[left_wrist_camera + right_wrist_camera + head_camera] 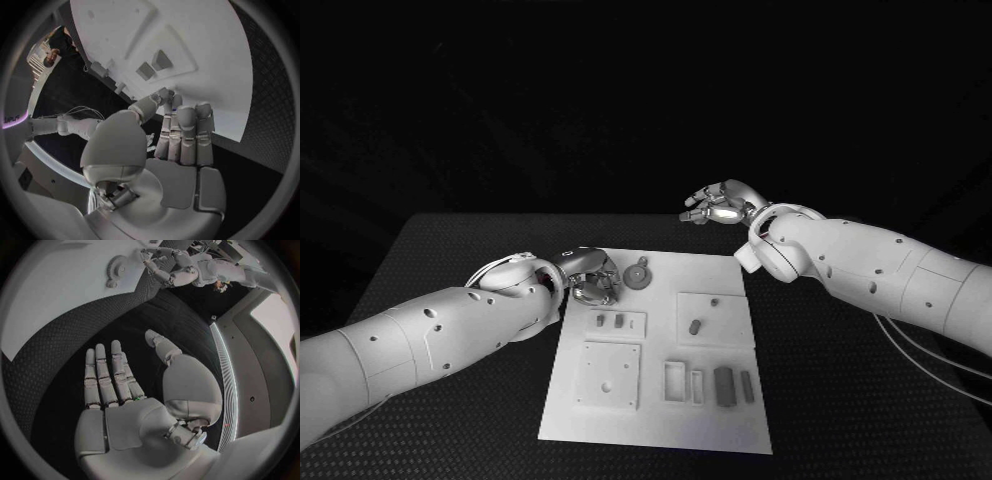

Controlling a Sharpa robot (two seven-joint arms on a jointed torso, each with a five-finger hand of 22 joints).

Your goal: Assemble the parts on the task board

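The white task board (656, 420) lies in the middle of the black table. A round toothed part (638, 274) sits near its far left corner. My left hand (589, 276) hovers at that corner, just left of the toothed part. In the left wrist view my left hand (181, 135) has bent fingers held together, with the thumb tip against a fingertip above the board (187, 35); whether a part is pinched there is unclear. My right hand (723, 204) is raised beyond the board's far right corner, its palm (134, 415) flat and holding nothing.
Grey parts lie on the board: two small pieces (613, 322) in a recess, an oval piece (695, 325), a square plate (610, 375), and upright bars (724, 385) near the front. The right wrist view shows the toothed part (115, 266) and my left hand (164, 267).
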